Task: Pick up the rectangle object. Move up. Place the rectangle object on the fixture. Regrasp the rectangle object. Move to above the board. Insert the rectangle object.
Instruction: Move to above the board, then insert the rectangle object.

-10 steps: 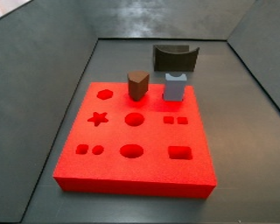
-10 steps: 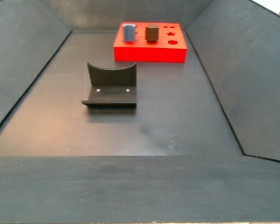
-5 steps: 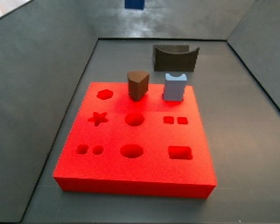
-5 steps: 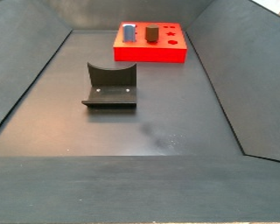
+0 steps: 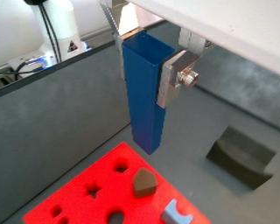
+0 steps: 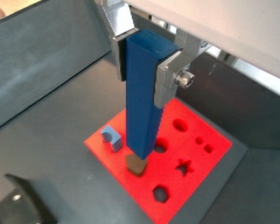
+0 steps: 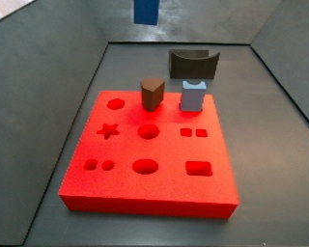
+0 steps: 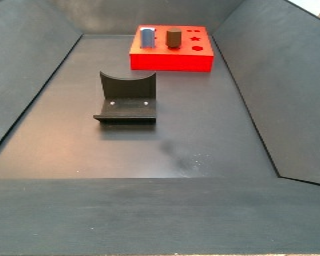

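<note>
My gripper point(image 5: 146, 48) is shut on the upper end of the rectangle object point(image 5: 143, 96), a long saturated-blue bar hanging upright between the silver fingers point(image 5: 171, 74). Both wrist views show this grip; the gripper point(image 6: 146, 52) holds the bar point(image 6: 143, 96) high above the red board point(image 6: 201, 156). In a side view only the bar's lower end point(image 7: 146, 11) shows at the upper edge, above and behind the board point(image 7: 170, 183). The dark fixture point(image 7: 192, 64) stands behind the board; it also shows as an L-shaped bracket point(image 8: 125, 97) on the floor. The gripper is out of both side views.
A brown pentagonal peg point(image 7: 151, 94) and a short pale-blue peg point(image 7: 193, 96) stand upright in the board's far holes. Other recesses in the board are open. Sloping dark walls enclose the floor on all sides. The board point(image 8: 170, 62) lies at the far end.
The bar's lower end has come down into a side view from the top edge and now shows more than half a second ago. Board, pegs and fixture have not moved.
</note>
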